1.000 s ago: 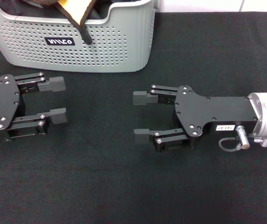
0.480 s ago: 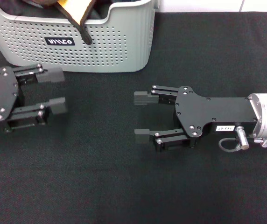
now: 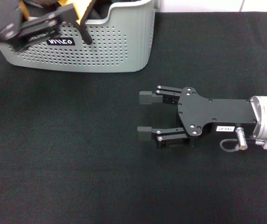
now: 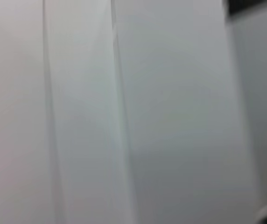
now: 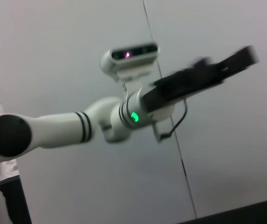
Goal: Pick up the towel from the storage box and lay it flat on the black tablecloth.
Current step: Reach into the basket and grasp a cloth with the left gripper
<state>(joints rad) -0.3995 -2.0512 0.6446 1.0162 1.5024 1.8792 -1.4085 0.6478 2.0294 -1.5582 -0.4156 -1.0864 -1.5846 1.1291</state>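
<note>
We seem to be in a lab: bare grey wall panels (image 4: 171, 116), black tablecloth (image 3: 77, 163) over the bench.

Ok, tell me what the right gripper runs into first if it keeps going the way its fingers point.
Probably nothing: the right gripper, open, points toward the robot's left over bare black tablecloth. The storage box lies off that line, farther from the robot.

storage box (image 3: 119, 51): light grey, perforated | towel (image 3: 83, 10): yellow | tablecloth (image 3: 77, 154): black
</note>
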